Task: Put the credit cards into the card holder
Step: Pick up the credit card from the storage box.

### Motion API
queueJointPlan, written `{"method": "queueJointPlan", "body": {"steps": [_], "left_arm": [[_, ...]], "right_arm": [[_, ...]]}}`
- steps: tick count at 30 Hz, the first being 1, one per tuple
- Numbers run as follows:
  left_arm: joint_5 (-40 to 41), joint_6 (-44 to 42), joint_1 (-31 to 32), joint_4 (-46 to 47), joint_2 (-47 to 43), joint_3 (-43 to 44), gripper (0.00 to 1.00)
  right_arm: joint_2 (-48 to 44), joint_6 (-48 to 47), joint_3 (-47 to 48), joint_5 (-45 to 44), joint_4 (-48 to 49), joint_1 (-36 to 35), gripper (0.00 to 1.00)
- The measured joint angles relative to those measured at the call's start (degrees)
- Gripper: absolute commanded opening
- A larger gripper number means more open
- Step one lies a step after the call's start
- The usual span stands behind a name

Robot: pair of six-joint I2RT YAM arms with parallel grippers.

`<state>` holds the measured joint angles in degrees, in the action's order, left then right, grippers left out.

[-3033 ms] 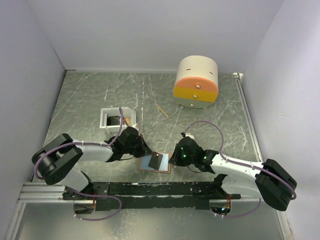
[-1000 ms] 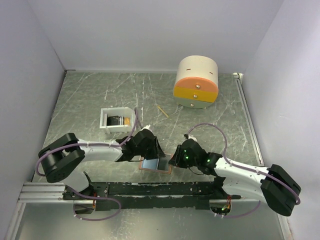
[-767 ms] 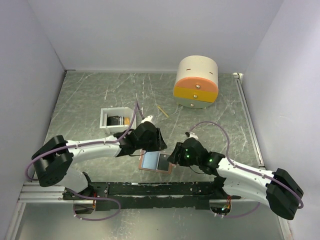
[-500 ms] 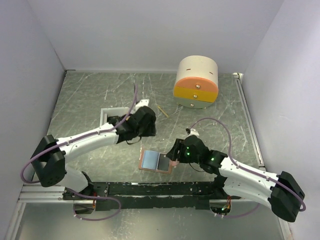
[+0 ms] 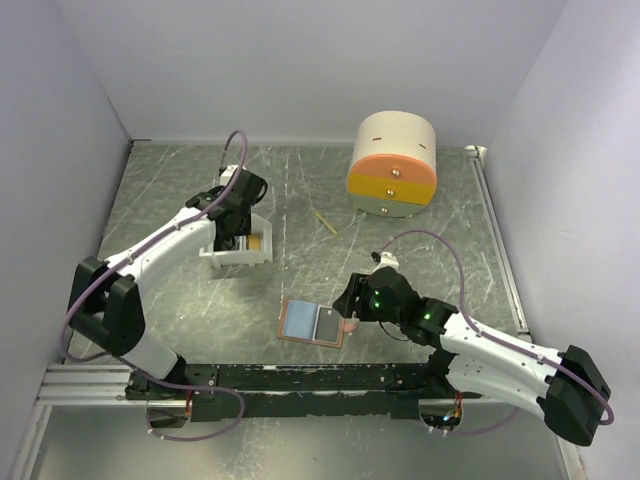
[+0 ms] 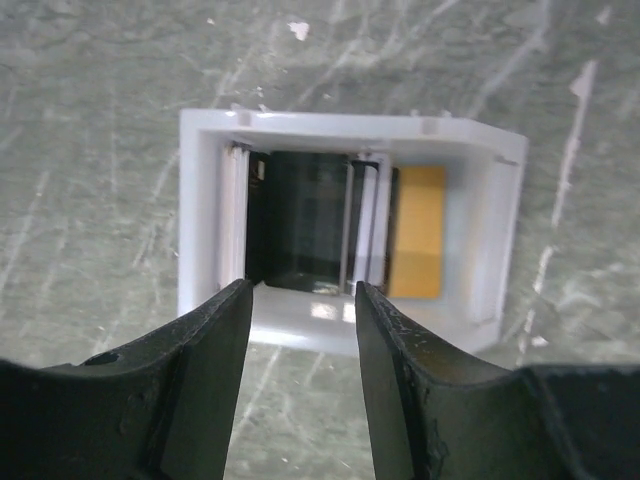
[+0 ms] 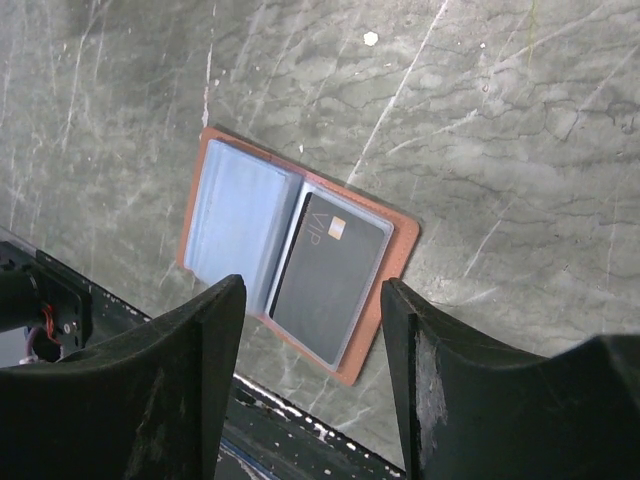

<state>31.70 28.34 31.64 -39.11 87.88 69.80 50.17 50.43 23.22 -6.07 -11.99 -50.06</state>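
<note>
Over on the left, the left gripper [image 5: 233, 222] hangs above the white tray [image 5: 213, 256] at the middle left of the table [image 5: 170, 190]. Its jaws stand moderately apart with nothing between them. In its wrist view the tray [image 6: 350, 128] sits straight ahead at 12 o'clock of the gripper [image 6: 300, 300], and the fingertips [image 6: 235, 300] line up with the near rim. Inside the tray, a black card lies flat in the left part. A gold-yellow card [image 6: 418, 230] lies at its 3 o'clock, against the right side.

From that gripper, the card holder [image 5: 287, 340] lies well apart at about 5 o'clock, open flat near the front edge of the table. Its left face is light blue and bare. A dark grey card [image 5: 328, 323] marked VIP is on its right face.

The right gripper [image 5: 347, 300] is just beside the holder, which lies at its 8 o'clock in the top view. Seen from the wrist, the gripper [image 7: 312, 285] has its jaws spread fairly wide and empty above the card holder [image 7: 397, 240], and the grey card [image 7: 330, 280] shows between them.

A wooden stick [image 5: 325, 222] lies at 12 o'clock of the holder, and the round drawer box [image 5: 392, 165] stands at the back, right of centre.
</note>
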Motion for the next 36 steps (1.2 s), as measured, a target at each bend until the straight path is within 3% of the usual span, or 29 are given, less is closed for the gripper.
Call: {"method": "queueJointPlan", "body": {"steps": [12, 28, 36], "left_arm": [[2.1, -8.5, -6.7, 0.0, 8.6, 1.8, 0.53], [3.2, -12.3, -7.8, 0.5, 17.2, 3.1, 0.54], [6.2, -13.4, -7.9, 0.4, 19.6, 5.0, 0.42]], "right_arm": [[-0.9, -0.1, 0.0, 0.0, -0.2, 0.0, 0.58], [0.2, -0.1, 0.0, 0.5, 1.0, 0.0, 0.58], [-0.2, 0.0, -0.1, 0.5, 1.1, 0.0, 0.58]]}}
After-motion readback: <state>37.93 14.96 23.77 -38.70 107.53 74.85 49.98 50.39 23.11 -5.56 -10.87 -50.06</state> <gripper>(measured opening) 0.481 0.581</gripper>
